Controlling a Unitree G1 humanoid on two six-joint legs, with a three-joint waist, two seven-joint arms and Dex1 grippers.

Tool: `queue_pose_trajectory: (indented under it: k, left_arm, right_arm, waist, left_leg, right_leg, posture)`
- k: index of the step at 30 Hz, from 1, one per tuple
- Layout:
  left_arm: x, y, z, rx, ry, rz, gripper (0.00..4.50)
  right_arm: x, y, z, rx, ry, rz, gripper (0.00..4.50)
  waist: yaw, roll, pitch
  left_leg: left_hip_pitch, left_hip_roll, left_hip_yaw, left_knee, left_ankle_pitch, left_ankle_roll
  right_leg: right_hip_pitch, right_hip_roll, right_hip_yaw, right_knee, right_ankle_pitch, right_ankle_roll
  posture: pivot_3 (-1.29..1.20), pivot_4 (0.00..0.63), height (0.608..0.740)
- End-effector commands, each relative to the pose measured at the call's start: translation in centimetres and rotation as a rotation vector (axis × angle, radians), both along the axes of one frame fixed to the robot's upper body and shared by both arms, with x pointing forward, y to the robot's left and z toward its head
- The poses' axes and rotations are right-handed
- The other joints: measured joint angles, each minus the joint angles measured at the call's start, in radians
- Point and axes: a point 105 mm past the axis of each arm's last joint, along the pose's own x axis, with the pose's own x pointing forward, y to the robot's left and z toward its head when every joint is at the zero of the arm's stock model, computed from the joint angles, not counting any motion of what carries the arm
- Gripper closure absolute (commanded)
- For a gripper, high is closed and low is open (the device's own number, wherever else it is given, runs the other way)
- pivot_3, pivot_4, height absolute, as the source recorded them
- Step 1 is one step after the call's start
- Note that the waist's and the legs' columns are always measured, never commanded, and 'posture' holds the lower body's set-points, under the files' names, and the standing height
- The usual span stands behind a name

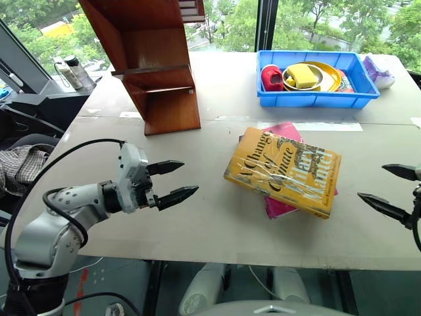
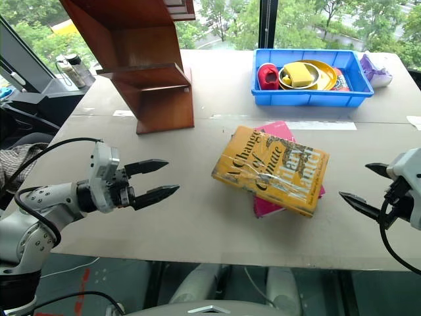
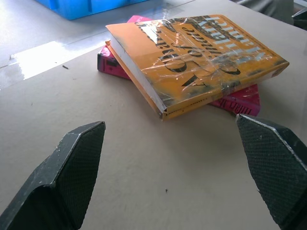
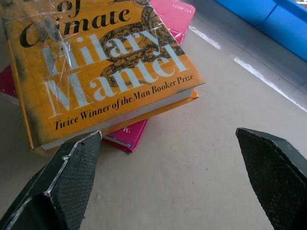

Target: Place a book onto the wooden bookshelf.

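Two wide-open, empty grippers, left gripper (image 1: 170,182) and right gripper (image 1: 389,190), are held flanking the book (image 1: 283,171), stacked on a pink book (image 1: 284,205) mid-table (image 1: 197,224).

Glossy-wrapped book (image 1: 283,172); polished wooden bookshelf (image 1: 154,62).

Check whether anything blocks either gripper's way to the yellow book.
Nothing visible does. Bare table lies between the open left gripper, the open right gripper and the book, which rests on a pink book.
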Motion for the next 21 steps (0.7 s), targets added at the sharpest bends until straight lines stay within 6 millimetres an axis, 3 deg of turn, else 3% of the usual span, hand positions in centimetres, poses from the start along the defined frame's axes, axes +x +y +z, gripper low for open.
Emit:
queue_pose_trajectory:
  k: [1,9,15,21]
  left_arm:
    - [-1.5,-1.2,1.1,-0.005,-0.037,-0.107,0.0]
    - [-2.6,-1.3,1.1,0.013,-0.039,-0.132,0.0]
    - [-3.4,-1.1,0.7,0.021,-0.025,-0.112,0.0]
    - [-3.9,-1.2,-0.1,0.031,0.001,-0.083,0.0]
  right_arm:
    - [1.0,0.2,-0.4,-0.068,0.013,-0.026,0.73]
    - [2.6,2.0,-1.5,-0.093,0.053,-0.013,4.43]
    - [3.3,3.1,-3.0,-0.143,0.113,0.022,4.43]
    - [4.2,5.8,-3.1,-0.085,0.098,0.076,4.43]
  waist:
    - [0.0,0.0,0.0]
    - [0.0,0.0,0.0]
    - [-0.001,0.0,0.0]
    - [-0.001,0.0,0.0]
  left_leg:
    - [0.0,0.0,0.0,0.0,0.0,0.0]
    - [-0.001,0.001,0.001,-0.001,-0.001,0.001]
    - [-0.001,0.001,0.001,-0.001,-0.001,0.001]
    - [-0.001,0.001,0.001,-0.002,-0.001,0.001]
  right_leg:
    - [0.0,0.0,0.0,-0.001,0.0,0.0]
    - [0.0,0.0,0.0,-0.002,0.0,0.0]
    - [0.0,0.0,0.0,-0.003,0.0,0.0]
    - [0.0,0.0,0.0,-0.003,0.0,0.0]
  posture:
    - [0.0,0.15,0.74]
    - [0.0,0.15,0.74]
    - [0.0,0.15,0.74]
    - [0.0,0.15,0.74]
